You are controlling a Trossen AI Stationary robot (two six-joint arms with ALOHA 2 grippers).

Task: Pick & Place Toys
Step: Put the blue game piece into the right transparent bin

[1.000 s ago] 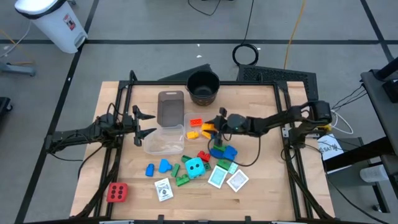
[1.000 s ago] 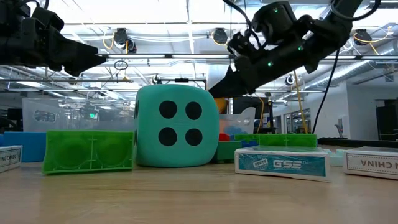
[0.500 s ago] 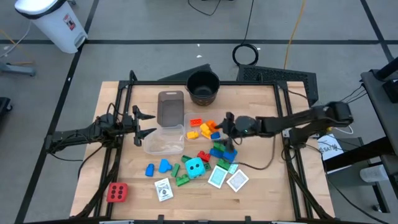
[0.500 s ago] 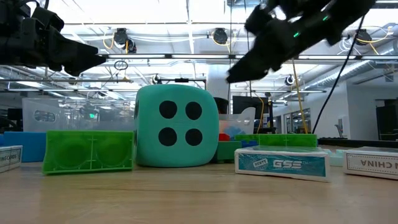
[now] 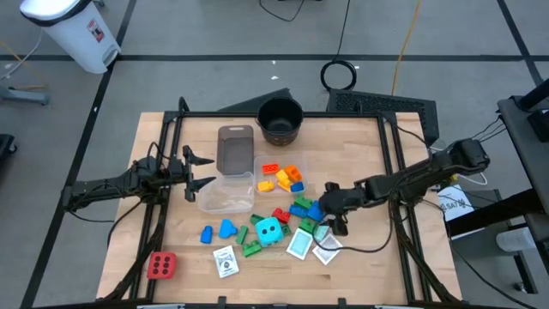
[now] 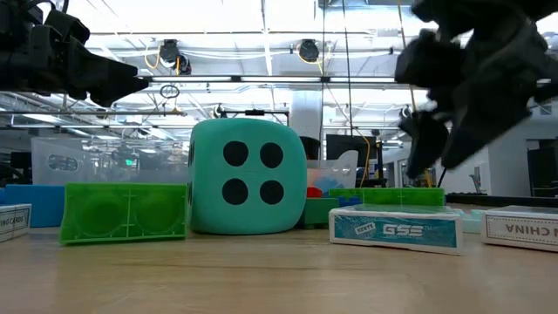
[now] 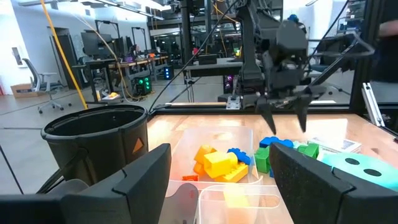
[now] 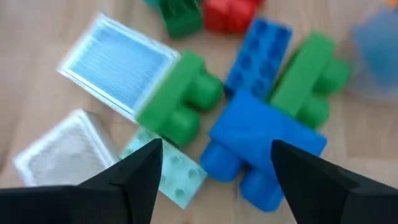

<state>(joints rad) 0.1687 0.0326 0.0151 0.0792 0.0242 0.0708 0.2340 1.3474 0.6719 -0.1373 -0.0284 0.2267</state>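
Observation:
The toys lie in a loose heap on the wooden table: a blue block point(image 8: 261, 140) between green blocks point(image 8: 177, 102), a cyan dotted cube point(image 5: 270, 230), white-bordered cards point(image 5: 300, 245) and blue blocks point(image 5: 225, 229). A red dotted cube point(image 5: 161, 266) sits alone at the near left. My right gripper point(image 5: 333, 221) hangs open, slanting down, just above the blue and green blocks point(image 5: 309, 209) and touches nothing. My left gripper point(image 5: 196, 172) waits open and level at the table's left, beside the clear tubs.
A clear tub point(image 5: 276, 163) right of centre holds orange, yellow, red and blue blocks point(image 7: 217, 163). A second clear tub point(image 5: 227, 196) and a grey lid point(image 5: 236, 148) lie beside it. A black round pot point(image 5: 280, 120) stands at the far edge.
My right gripper has left the tub with the blocks and swung toward the table's near edge and a little right, tipping from nearly level to slanting down over the heap. In the low view its fingers stand farther apart than a second ago. An orange block now lies in that tub.

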